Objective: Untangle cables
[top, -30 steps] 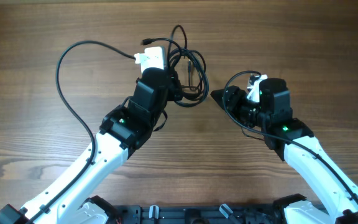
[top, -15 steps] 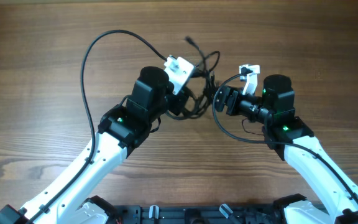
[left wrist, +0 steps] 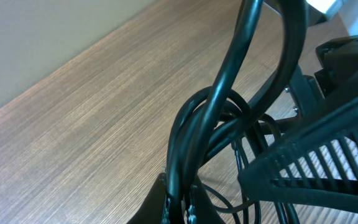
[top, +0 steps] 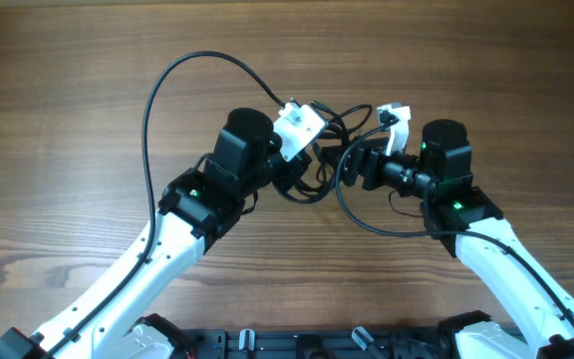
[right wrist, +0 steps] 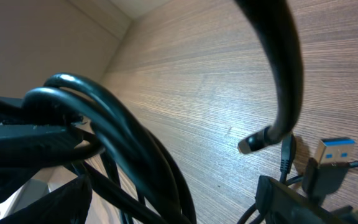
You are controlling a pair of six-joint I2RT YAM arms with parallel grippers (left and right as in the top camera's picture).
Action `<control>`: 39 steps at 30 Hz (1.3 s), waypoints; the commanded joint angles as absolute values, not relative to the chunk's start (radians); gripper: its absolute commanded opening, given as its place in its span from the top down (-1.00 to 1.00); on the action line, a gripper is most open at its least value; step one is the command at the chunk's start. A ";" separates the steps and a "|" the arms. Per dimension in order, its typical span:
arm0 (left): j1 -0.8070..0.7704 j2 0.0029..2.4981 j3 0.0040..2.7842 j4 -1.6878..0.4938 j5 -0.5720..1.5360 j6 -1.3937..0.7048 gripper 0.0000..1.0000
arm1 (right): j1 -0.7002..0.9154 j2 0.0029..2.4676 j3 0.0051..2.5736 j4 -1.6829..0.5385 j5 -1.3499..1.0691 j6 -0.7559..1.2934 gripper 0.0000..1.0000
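Note:
The cables point(top: 317, 181) form a black tangle held up between my two grippers at the table's middle. My left gripper point(top: 305, 165) is shut on the cables; in the left wrist view its jaws point(left wrist: 179, 208) pinch a looped cord point(left wrist: 210, 112) that rises toward the camera. My right gripper point(top: 353, 162) faces left and stands open. In the right wrist view its gripper point(right wrist: 179, 208) has its fingers wide apart, with a bundle of cords point(right wrist: 135, 137) running between them. A blue USB plug point(right wrist: 334, 152) and a small plug point(right wrist: 253, 143) hang near its right finger point(right wrist: 303, 205).
The left arm's own thick wire point(top: 167, 85) arcs wide over the wood to the left, from its white cap point(top: 297, 125). The right arm's wire point(top: 367, 221) loops low under its white cap point(top: 395, 115). The rest is bare wooden table point(top: 68, 150).
My left gripper has carried the cable tangle to the right, up against the right gripper. The right gripper has swung to face left and opened wider around the bundle.

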State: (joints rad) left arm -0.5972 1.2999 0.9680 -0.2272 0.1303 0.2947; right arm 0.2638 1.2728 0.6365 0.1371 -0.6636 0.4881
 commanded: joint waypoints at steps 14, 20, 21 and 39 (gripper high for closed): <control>-0.597 1.296 0.980 -0.243 0.111 0.524 0.92 | 0.265 1.277 0.644 0.261 -0.814 0.384 -0.90; -0.598 1.296 0.980 -0.239 0.269 0.516 0.92 | 0.265 1.277 0.644 0.262 -0.768 0.352 -0.89; -0.598 1.296 0.980 -0.239 0.281 0.516 0.92 | 0.265 1.277 0.644 0.261 -0.761 0.328 -0.89; -0.597 1.296 0.980 -0.137 0.299 0.222 0.92 | 0.265 1.277 0.644 0.297 -0.791 0.368 0.91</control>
